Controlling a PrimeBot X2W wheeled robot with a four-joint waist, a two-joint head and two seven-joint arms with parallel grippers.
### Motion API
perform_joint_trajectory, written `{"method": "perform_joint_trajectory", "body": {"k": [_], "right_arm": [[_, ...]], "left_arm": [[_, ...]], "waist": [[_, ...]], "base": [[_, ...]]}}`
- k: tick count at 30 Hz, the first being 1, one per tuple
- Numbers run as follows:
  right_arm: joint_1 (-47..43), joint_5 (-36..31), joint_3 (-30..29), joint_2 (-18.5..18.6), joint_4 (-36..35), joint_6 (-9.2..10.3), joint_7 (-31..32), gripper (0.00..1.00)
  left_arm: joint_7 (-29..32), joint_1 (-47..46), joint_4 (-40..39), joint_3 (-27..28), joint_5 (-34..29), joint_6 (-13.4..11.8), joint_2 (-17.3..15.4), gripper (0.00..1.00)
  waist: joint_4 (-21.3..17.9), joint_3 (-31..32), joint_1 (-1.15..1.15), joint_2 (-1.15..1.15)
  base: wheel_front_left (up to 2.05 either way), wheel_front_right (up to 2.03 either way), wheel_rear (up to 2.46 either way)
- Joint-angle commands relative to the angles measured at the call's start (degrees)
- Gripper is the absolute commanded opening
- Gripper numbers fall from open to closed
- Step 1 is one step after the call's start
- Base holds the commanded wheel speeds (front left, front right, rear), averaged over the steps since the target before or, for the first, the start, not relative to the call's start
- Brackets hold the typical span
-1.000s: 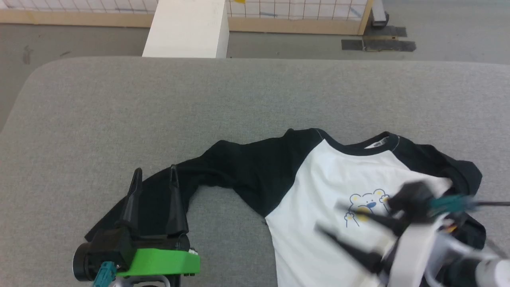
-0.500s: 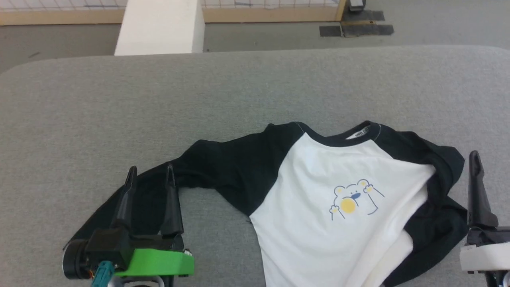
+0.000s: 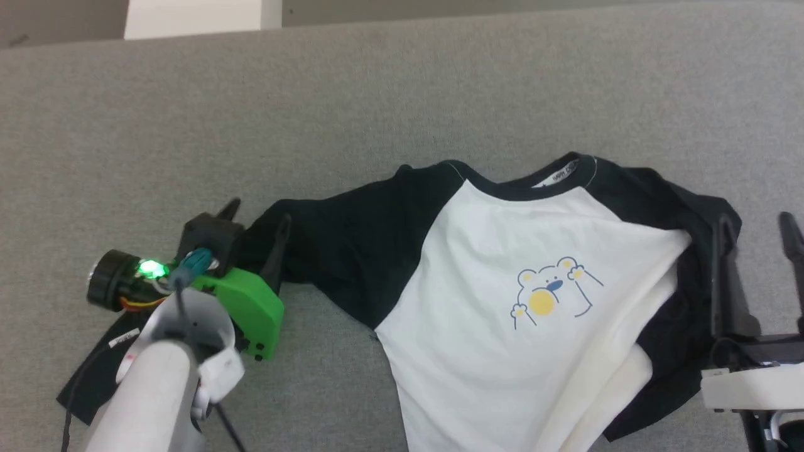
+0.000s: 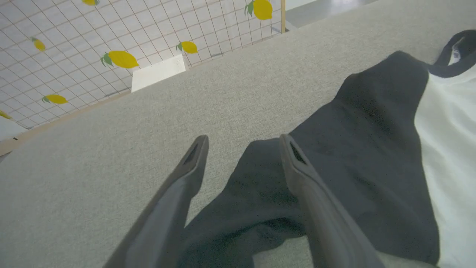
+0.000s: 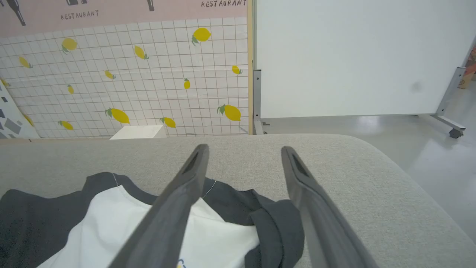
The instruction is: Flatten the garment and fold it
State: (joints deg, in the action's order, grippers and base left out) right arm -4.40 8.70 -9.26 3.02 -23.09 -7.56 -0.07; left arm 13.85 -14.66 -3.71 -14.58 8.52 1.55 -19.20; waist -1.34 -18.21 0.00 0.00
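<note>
Head view shows the shirt lying face up on the grey worktop. It is close to the near edge and more to the right side, with its neck pointing to the far edge. The little bear on the chest looks up.

The white middle is mostly smooth. The left sleeve is pulled out toward the left edge, but it bends, and its end is partly hidden under the robot's left arm. The right sleeve is all bunched up, and the white cloth beside it is folded over itself. So I think the flattening is only partly done, and no fold is made yet. The bunched side needs pulling out first.

The left hand is open and holds nothing. Its two fingers sit over the left sleeve, one on each side. I cannot tell if they touch the cloth. The right hand is open and empty too, just beside the bunched sleeve near the right edge.

Past the far edge stand a white box, a wall with lemons and a big white board. They are well away from the shirt.
</note>
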Motion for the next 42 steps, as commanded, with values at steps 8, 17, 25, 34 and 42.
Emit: {"method": "perform_joint_trajectory", "body": {"k": [8, 17, 25, 34, 42], "right_arm": [[1.7, 0.7, 1.9, -0.1, 0.2, 0.08, 0.9, 1.00], [1.8, 0.8, 1.8, -0.1, 0.2, 0.08, 1.4, 1.00], [0.9, 0.6, 1.8, -0.1, 0.1, 0.08, 2.1, 1.00], [0.2, -0.2, 2.1, -0.1, -0.6, 0.08, 3.8, 1.00], [-1.0, -0.1, 2.1, -0.1, -0.3, 0.08, 4.9, 1.00]], "left_arm": [[18.4, -3.5, 8.4, -1.5, 3.6, 2.4, -2.4, 1.00], [22.1, -2.5, 8.0, -1.7, 9.1, 3.8, -1.9, 0.00], [11.4, 0.5, -0.4, 5.4, 5.1, -2.5, -5.9, 0.00], [3.4, 9.0, -0.2, 11.3, 4.6, -8.6, -6.3, 0.47], [-17.5, 8.3, -3.6, 13.9, 12.6, -10.9, 7.8, 1.00]], "waist": [[-0.7, -4.4, 0.00, 0.00], [0.0, -4.0, 0.00, 0.00], [2.5, -1.5, 0.00, 0.00], [3.9, -0.7, 0.00, 0.00], [4.3, 1.4, 0.00, 0.00]], "base": [[0.00, 0.00, 0.00], [0.00, 0.00, 0.00], [0.00, 0.00, 0.00], [0.00, 0.00, 0.00], [0.00, 0.00, 0.00]]}}
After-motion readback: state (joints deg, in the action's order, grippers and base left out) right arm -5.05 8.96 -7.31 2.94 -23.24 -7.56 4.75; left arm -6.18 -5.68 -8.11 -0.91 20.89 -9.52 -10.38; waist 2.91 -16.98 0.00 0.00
